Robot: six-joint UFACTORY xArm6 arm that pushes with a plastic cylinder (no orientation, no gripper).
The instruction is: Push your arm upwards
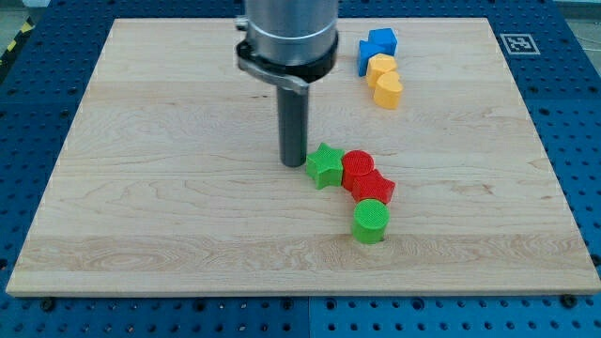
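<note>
Nearest the view's bottom sits a green ribbed cylinder block (370, 222), standing upright on the pale wooden board (169, 207). Touching it from above is a red ribbed star-shaped block (377, 187), and just above that, pressed against it, a red ribbed rounded block (357, 164) whose exact shape is hard to tell. At the view's left of this red pair lies a green ribbed star block (325, 165), touching the rounded red one, so the four form a short chain running down toward the view's right.

My tip (294, 164) rests on the board just to the view's left of the green star, very close to it; whether they actually touch cannot be told. The dark rod (295, 122) rises straight up from there into a grey metal cylindrical housing (286, 33) at the view's top. This arm carries no fingers, only the plain rod, and it has hold of nothing.

Well apart, near the view's top right, a blue angular block (377, 47) touches a yellow rounded block (380, 67), which touches a yellow heart-like block (388, 91) below it. Blue perforated table surface (577, 113) surrounds the board, and a small black-and-white marker (517, 43) sits at its top right corner.
</note>
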